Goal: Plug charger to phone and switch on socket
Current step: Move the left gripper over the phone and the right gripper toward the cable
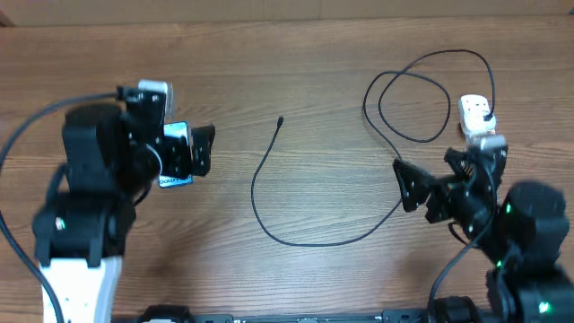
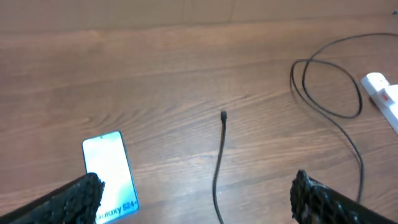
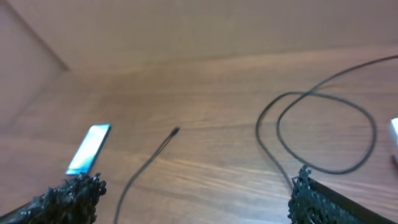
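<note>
Over on the left, the left arm (image 1: 90, 152) hangs high with its jaws spread wide and holding nothing. Right beneath them the slim rectangular phone with the lit blue-white screen (image 2: 111, 169) lies flat on the brown wooden surface (image 1: 314, 54). Towards the middle, the small connector tip (image 1: 281, 120) of the long thin black charger cable (image 2: 219, 158) rests loose, well apart from the phone. From there the cable sweeps down, across and up into a loop near the white power strip socket (image 1: 475, 115) at the far right. Its plug sits in an outlet. The right arm (image 1: 529, 215) is moving just below the strip, jaws likewise wide apart and empty. To my eye nothing is joined to the phone yet, so the step in hand is reaching for the connector end. Next, one set of jaws must pinch the cable close behind the tip while the other steadies the phone, then the tip goes squarely into the port on its short edge; the switch comes after
</note>
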Tool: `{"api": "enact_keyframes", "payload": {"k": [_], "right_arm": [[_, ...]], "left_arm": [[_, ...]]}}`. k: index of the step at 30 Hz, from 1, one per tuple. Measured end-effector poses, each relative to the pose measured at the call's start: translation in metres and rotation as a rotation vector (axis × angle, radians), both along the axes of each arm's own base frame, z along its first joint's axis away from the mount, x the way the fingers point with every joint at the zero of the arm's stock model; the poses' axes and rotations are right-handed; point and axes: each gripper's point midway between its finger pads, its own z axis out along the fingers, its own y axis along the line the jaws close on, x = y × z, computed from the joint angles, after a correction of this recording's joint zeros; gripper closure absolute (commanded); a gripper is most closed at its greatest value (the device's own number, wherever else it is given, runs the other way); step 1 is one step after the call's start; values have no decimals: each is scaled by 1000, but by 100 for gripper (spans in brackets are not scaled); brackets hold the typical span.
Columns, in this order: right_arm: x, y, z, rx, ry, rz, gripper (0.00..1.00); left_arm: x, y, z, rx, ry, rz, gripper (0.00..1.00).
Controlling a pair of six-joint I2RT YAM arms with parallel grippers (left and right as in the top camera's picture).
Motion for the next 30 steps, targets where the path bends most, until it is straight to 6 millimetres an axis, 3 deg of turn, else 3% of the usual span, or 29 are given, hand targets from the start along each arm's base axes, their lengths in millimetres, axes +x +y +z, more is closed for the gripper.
{"api": "enact_keyframes", "payload": {"k": [4, 8, 11, 13, 16, 22, 30], "right_arm": [[8, 11, 3, 20, 156, 58, 0], [24, 16, -3, 30, 274, 77, 0], [38, 19, -21, 35, 343, 84, 0], [43, 24, -33, 50, 392, 106, 0], [48, 32, -46, 83, 455, 147, 0], [50, 42, -63, 124, 539, 189, 0], [50, 44, -67, 132, 559, 198, 0]], "left_arm": [[12, -2, -5, -3, 131, -8, 0], [17, -8, -24, -28, 223, -31, 0], [24, -12, -39, -47, 275, -45, 2], [28, -14, -48, -55, 310, -51, 11], [35, -13, -64, -63, 364, -27, 11], [53, 12, -112, -30, 517, 196, 7], [74, 38, -176, 55, 653, 393, 1]]}}
